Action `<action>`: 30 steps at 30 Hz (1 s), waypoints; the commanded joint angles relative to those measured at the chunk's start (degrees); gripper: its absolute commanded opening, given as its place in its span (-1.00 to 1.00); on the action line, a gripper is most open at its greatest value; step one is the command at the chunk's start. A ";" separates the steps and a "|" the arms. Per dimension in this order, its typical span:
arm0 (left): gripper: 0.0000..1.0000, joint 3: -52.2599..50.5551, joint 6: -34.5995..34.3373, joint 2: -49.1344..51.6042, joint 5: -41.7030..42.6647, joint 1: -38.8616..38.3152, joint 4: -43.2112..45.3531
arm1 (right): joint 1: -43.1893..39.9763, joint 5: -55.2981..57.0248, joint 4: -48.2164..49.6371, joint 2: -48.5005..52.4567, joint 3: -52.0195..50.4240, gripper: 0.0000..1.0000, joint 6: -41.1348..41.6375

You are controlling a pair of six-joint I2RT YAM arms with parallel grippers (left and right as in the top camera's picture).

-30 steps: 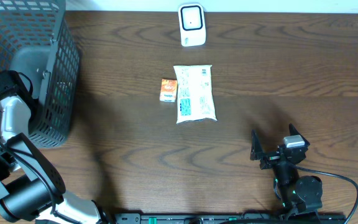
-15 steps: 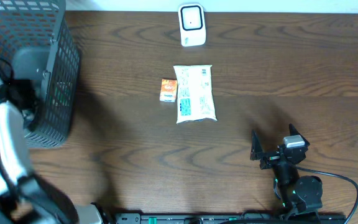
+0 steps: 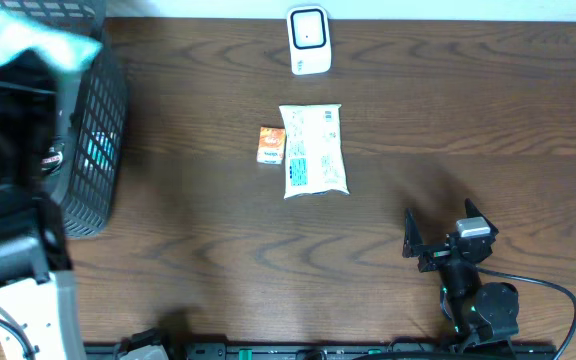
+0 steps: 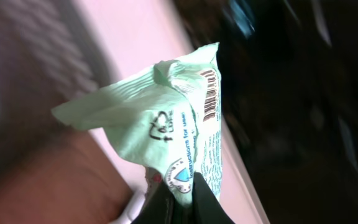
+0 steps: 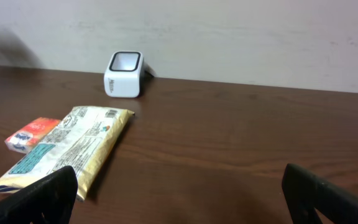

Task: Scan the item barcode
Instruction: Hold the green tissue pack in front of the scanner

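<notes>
**Packet in my left pincer, scanner far off to its right**

My left pincer [image 4: 178, 199] is clamped narrow on the lower end of a pale green packet [image 4: 166, 127]. The packet's long axis runs straight out from my fingertips, so its crimped far end stands away from me. The barcode [image 4: 210, 93] sits up at that far end, along one long edge, and faces my wrist camera.

I hold the packet in the air over the basket [image 3: 103, 150], which lies just below and beside my pincer. The scanner [image 3: 308, 40] stands well apart from my pincer, off to its right across the table and about as far back as I am. The coming move is therefore a long sideways carry to the right.

The overhead view smears my arm, so I cannot tell for sure whether the barcode face already turns towards the scanner's window; I judge it will need a roll of the wrist.

My right pincer [image 3: 438, 240] stands wide and holds nothing, so the carry falls to the left
</notes>
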 commanded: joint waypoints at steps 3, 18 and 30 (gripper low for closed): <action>-0.85 1.27 12.81 1.68 3.89 -18.97 0.83 | -0.61 -0.33 -0.24 -0.04 -0.09 0.99 -0.59; -0.85 1.27 35.54 30.73 -5.38 -50.58 1.99 | -0.61 -0.33 -0.24 -0.04 -0.09 0.99 -0.59; -0.85 1.27 15.13 48.17 -5.35 -51.23 20.65 | -0.61 -0.33 -0.24 -0.04 -0.09 0.99 -0.59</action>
